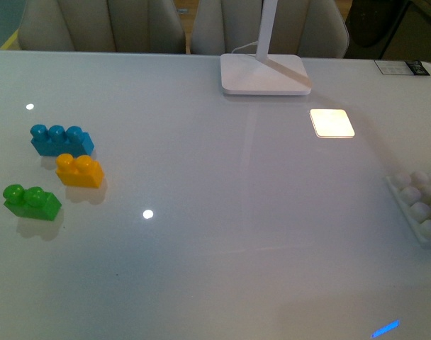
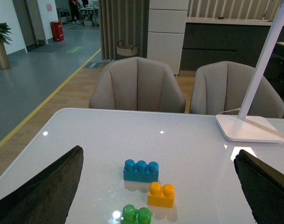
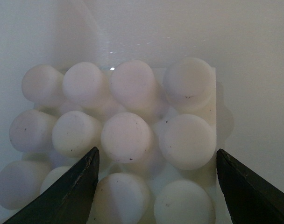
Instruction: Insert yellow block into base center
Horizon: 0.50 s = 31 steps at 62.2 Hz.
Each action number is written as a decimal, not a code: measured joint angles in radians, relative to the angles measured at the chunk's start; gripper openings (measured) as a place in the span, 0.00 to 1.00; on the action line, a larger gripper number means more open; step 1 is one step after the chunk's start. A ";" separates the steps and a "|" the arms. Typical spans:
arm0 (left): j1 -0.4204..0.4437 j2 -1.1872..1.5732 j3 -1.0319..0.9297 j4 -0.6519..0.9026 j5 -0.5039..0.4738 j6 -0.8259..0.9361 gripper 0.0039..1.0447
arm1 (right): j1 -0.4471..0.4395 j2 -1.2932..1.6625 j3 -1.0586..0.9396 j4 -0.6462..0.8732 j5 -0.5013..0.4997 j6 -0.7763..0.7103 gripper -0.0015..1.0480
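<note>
The yellow block lies on the white table at the left, between a blue three-stud brick and a green two-stud brick. In the left wrist view the yellow block sits ahead of my open left gripper, whose fingers stand wide apart and well short of it. The white studded base shows at the right edge of the front view. My right gripper is open just above the base, with its dark jaws wide apart. Neither arm shows in the front view.
A white lamp foot with a slanted stem stands at the back centre of the table. A bright light patch lies right of it. Grey chairs stand behind the far table edge.
</note>
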 joint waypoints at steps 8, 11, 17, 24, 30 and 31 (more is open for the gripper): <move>0.000 0.000 0.000 0.000 0.000 0.000 0.93 | 0.054 -0.014 -0.067 0.057 0.013 0.018 0.65; 0.000 0.000 0.000 0.000 0.000 0.000 0.93 | 0.085 -0.018 -0.095 0.093 0.031 0.040 0.64; 0.000 0.000 0.000 0.000 0.000 0.000 0.93 | 0.130 -0.026 -0.128 0.138 0.067 0.090 0.60; 0.000 0.000 0.000 0.000 0.000 0.000 0.93 | 0.179 -0.036 -0.153 0.165 0.117 0.143 0.58; 0.000 0.000 0.000 0.000 0.000 0.000 0.93 | 0.222 -0.045 -0.164 0.171 0.165 0.187 0.58; 0.000 0.000 0.000 0.000 0.000 0.000 0.93 | 0.227 -0.047 -0.164 0.170 0.169 0.192 0.58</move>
